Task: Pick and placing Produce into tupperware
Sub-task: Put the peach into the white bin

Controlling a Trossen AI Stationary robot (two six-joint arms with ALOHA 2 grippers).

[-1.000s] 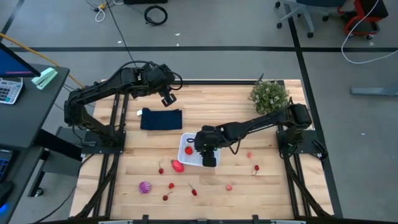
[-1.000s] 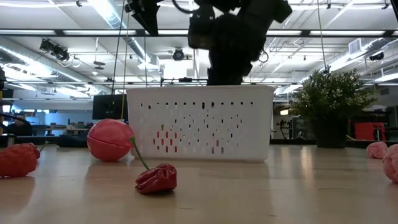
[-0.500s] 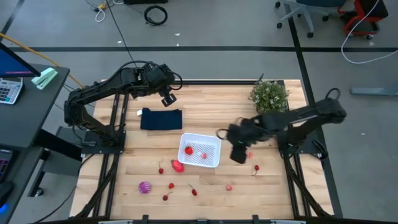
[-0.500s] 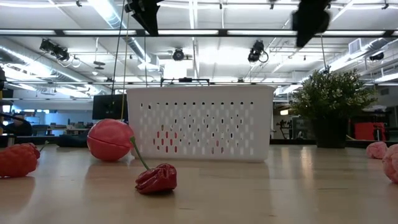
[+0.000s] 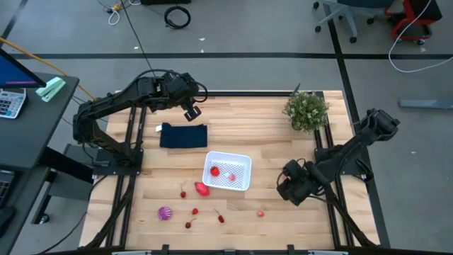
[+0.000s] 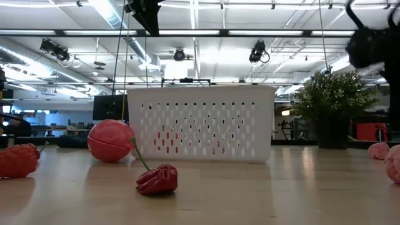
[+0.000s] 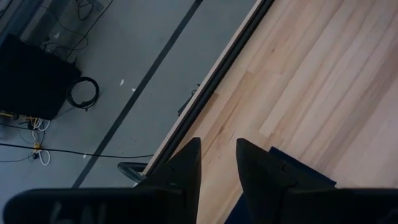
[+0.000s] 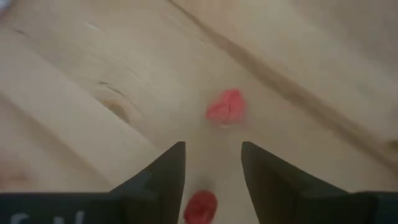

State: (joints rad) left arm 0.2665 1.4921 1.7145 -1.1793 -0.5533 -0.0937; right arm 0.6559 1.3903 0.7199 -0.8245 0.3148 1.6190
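The white tupperware point(image 5: 228, 171) stands mid-table with a red piece point(image 5: 214, 171) and a pink bit point(image 5: 231, 177) of produce inside. A larger red piece point(image 5: 202, 189) lies against its near-left corner. A purple ribbed ball point(image 5: 165, 212) and small red bits point(image 5: 195, 211) lie nearer the front. My right gripper point(image 5: 289, 190) hangs open, low over the table's right part. In the right wrist view a red bit point(image 8: 200, 206) shows between its fingers and a pinkish piece point(image 8: 226, 107) lies ahead; neither is touched. My left gripper point(image 5: 191, 112) waits open, high over the far left.
A dark navy cloth point(image 5: 183, 135) lies far left of the tupperware. A potted green plant point(image 5: 306, 110) stands at the far right corner. A pink bit point(image 5: 260, 212) lies near the front. In the low view a red pepper-like piece point(image 6: 157, 179) lies before the tupperware point(image 6: 201, 123).
My right gripper has swung from above the tupperware toward the table's right edge and a little nearer the front, sinking slightly and rolling about its own axis. The tupperware and the produce in it have stayed put.
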